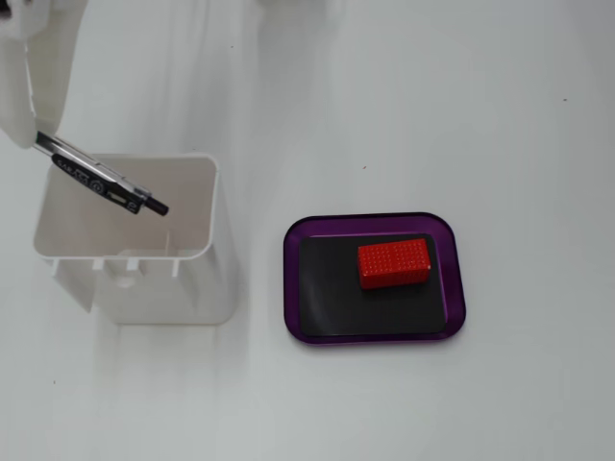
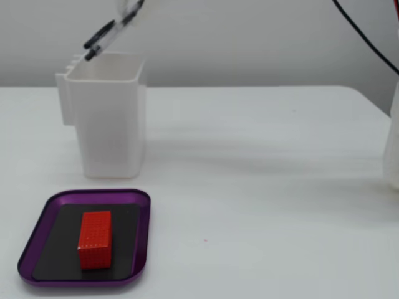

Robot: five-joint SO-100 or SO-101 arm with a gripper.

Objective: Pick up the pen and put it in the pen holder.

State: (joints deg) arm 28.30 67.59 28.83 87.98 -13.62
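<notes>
A black and silver pen (image 1: 101,176) hangs tilted in the air, its dark tip over the open top of the white pen holder (image 1: 197,288). My white gripper (image 1: 35,135) is at the top left of a fixed view, shut on the pen's upper end. In the other fixed view the pen (image 2: 103,36) slants down to the left, its tip just above the holder's (image 2: 112,124) rim. There the gripper is almost wholly cut off by the top edge. The inside of the holder looks empty.
A purple tray (image 1: 300,288) with a black inlay holds a red block (image 1: 394,262) to the right of the holder. In the other fixed view the tray (image 2: 140,205) and block (image 2: 95,239) lie in front of the holder. A black cable (image 2: 368,38) and a white part (image 2: 393,143) are at the right edge.
</notes>
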